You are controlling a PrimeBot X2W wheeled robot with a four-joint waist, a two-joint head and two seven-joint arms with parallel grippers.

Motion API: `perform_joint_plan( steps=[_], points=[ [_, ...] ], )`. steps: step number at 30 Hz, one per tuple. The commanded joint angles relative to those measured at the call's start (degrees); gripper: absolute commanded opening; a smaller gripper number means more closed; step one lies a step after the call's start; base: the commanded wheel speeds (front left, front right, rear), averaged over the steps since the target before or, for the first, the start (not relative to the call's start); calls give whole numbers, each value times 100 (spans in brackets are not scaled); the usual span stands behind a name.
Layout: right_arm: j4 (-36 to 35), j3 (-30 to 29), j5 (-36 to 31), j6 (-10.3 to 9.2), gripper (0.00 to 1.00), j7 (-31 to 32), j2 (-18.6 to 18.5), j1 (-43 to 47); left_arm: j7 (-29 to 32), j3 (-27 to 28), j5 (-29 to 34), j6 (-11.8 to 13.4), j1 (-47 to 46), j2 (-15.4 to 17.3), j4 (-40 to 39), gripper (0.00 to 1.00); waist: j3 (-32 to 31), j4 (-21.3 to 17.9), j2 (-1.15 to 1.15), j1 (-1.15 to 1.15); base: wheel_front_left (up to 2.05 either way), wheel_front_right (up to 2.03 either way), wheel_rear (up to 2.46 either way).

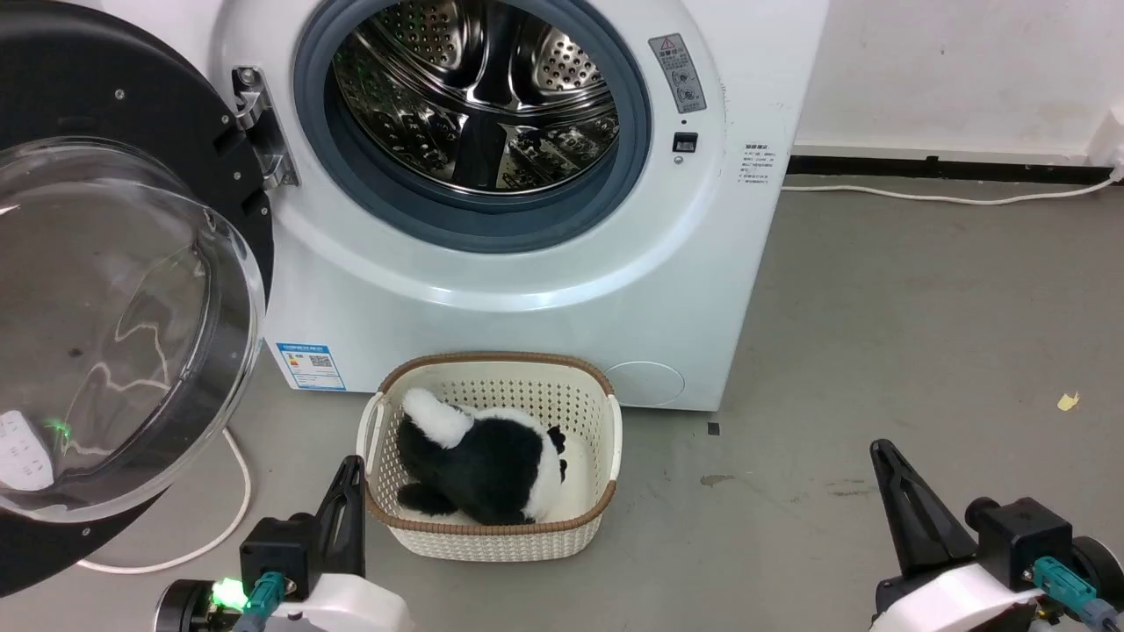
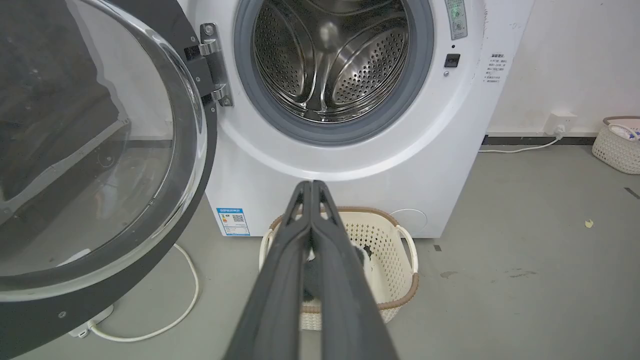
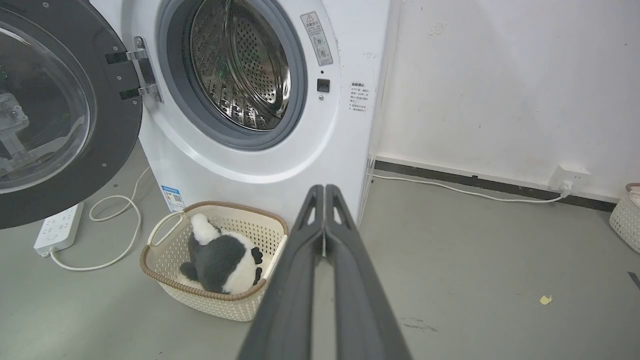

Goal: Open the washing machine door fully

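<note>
Washing machine door (image 1: 114,325) open, basket (image 1: 492,542) — plush (image 1: 479,465) inside

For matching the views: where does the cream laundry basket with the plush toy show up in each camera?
Head view: basket at bottom centre, on the floor before the washing machine.
Left wrist view: basket lower centre, partly behind the left gripper.
Right wrist view: basket lower left.
Shared landmark: the blue sticker low on the machine's front, near the basket's left side.
</note>
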Motion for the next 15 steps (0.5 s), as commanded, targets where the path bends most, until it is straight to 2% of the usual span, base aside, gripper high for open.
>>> perform_joint_plan(
  steps=[1, 15],
  points=[
    [15, 16, -29, 3, 0, 28, 17, -62, 37, 31, 41, -36, -72, -35, -48, 0, 1, -3, 0, 0, 0, 0, 0],
    [21, 56, -91, 4, 0, 192, 20, -112, 200, 126, 120, -89, -97, -56, -132, 0, 8, -34, 0, 0, 0, 0, 0]
  ],
)
